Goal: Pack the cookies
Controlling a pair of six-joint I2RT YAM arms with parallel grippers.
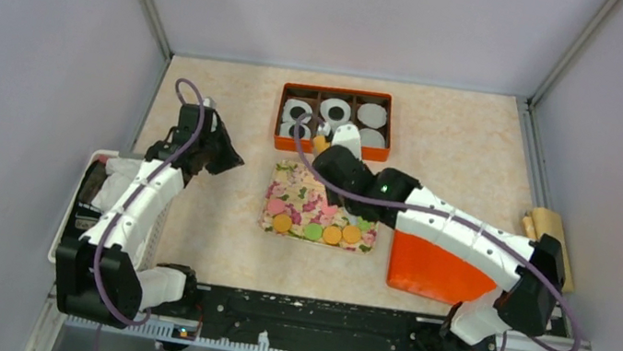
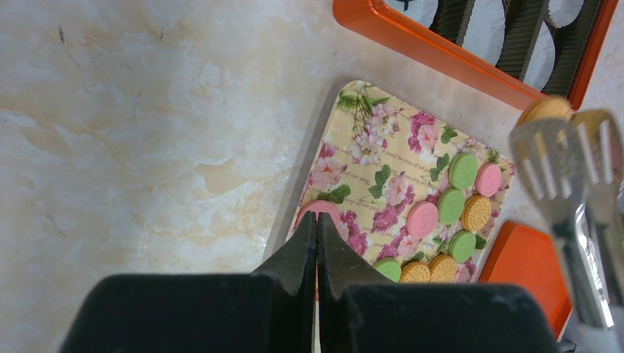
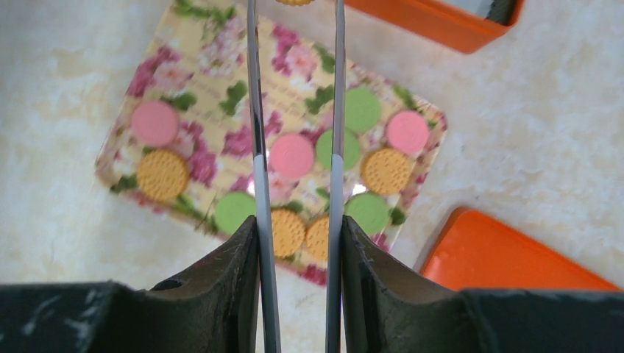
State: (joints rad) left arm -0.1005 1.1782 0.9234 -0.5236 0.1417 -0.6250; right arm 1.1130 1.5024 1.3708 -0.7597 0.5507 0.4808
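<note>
The right pincer is clenched on a pair of slotted metal tongs. The tong tips pinch one tan round sandwich cookie just past the far edge of the floral rectangular tray. That puts it at the near wall of the orange rectangular box, which holds white pleated paper cups. The remaining cookies, pink, green and tan, lie flat on the tray. The left pincer is clenched on nothing, over the marbled desk left of the tray.

The cookie seems to be held only at the very tips. If the squeeze eases before it is over a cup, it would likely drop between tray and box. Squeezing harder could flick it out sideways. Tips carried too low could catch the box wall and shove the box, or crumple a cup.
</note>
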